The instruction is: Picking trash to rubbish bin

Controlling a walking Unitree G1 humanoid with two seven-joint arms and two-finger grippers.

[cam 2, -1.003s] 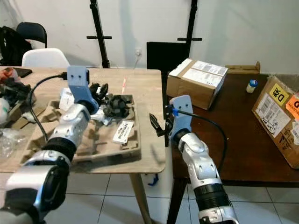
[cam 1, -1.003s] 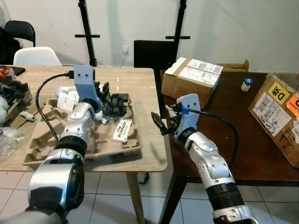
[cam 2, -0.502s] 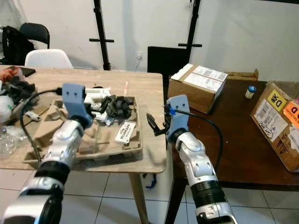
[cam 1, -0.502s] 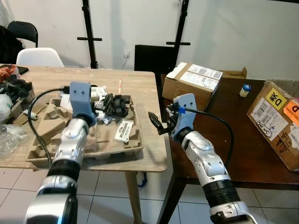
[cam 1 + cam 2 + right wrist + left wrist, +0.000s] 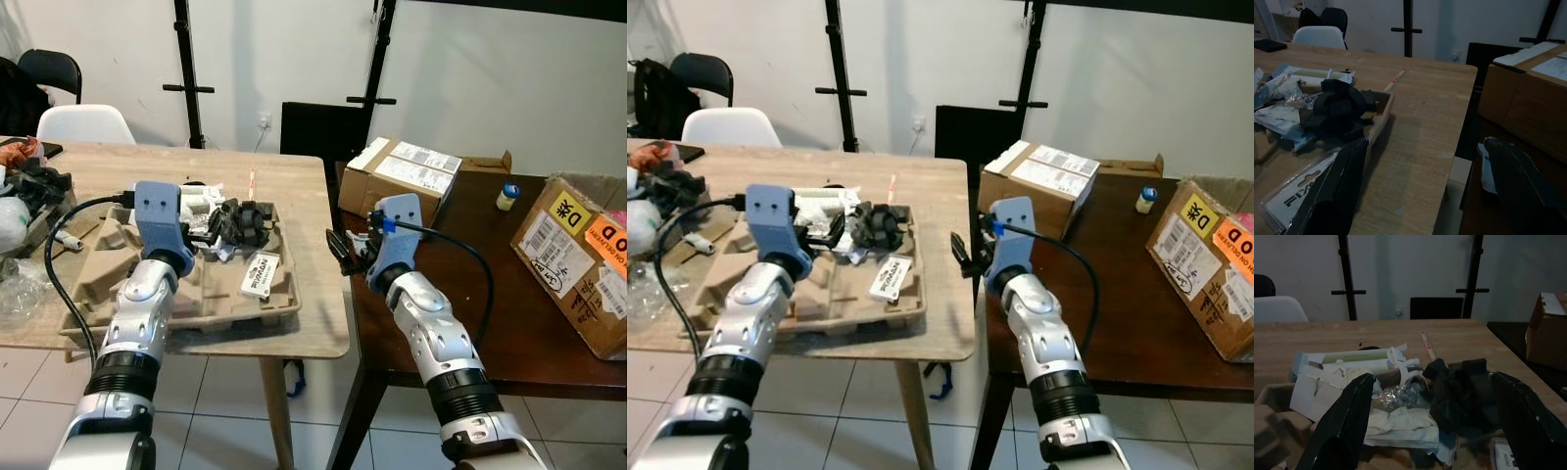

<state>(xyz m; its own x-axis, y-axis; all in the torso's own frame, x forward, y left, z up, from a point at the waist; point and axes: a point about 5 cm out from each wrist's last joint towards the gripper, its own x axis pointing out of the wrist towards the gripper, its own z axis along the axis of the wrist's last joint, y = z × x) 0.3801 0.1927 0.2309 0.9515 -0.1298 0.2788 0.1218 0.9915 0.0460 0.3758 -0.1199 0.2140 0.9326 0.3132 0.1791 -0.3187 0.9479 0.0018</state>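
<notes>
Light wooden tabletop (image 5: 294,196) on the left, dark brown tabletop (image 5: 509,294) butted beside it on the right. On the dark one: a labelled cardboard box (image 5: 397,176), a bigger box with yellow and orange stickers (image 5: 578,255) at the far right edge, a small white bottle (image 5: 505,198) between them. White chair (image 5: 86,122) and black stands against the wall behind.

On the light tabletop, a moulded pulp tray (image 5: 176,313) holding the trash: white cartons (image 5: 1342,369), a crumpled black wad (image 5: 1462,391), crinkled clear film and pale paper (image 5: 1400,423), plus a flat printed card pack (image 5: 259,274) lying nearer the tray's front right corner. All but the card pack heaped toward the tray's far side, touching and overlapping. Rubbish bin nowhere to be made out, so no drop point to judge.

Left end effector (image 5: 1432,426) over the tray just short of the heap, fingers spread wide apart, nothing between them, straddling film and black wad. Right end effector (image 5: 1422,186) off the light tabletop's right edge, above the gap between the tabletops, fingers likewise apart and empty.

Probably the approach to a first pick. Risks from here: closing on the tangle and lifting several pieces at once, loose ones dropping on the way; pinching slippery film alone and losing it; snagging the light tray and dragging it toward the edge; cable (image 5: 69,294) on the left arm catching clutter at the far left.
</notes>
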